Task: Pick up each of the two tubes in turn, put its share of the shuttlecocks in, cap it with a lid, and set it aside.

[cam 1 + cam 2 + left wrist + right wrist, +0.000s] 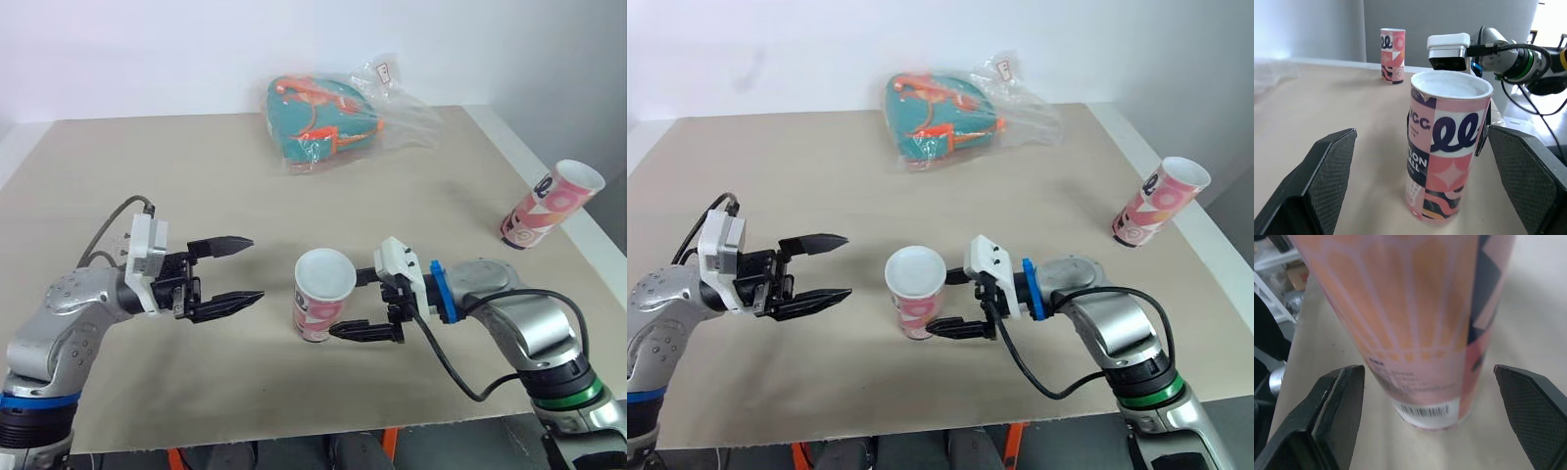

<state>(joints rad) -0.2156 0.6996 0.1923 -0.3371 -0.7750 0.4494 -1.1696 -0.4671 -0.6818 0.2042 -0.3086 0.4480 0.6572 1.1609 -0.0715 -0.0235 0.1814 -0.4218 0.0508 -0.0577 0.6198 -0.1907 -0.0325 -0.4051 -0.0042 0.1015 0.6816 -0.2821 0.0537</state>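
A: On the table (196, 166), how many tubes?
B: Two. The right gripper (348, 305), spread, straddles the near tube (321, 294) without touching. The left gripper (253, 268), spread, hovers left of it, with bare tabletop between. The second tube (549, 204) stands far right of it, at the edge.

The beige table (196, 176) carries three things, and a pink patterned tube (321, 299) stands upright and open-topped near the middle of its front half. A second tube (549, 206) of the same pattern stands well to the right of that one, close to the table's right edge. A clear plastic bag (333, 122) with teal and orange contents lies well behind the middle tube, toward the far edge.
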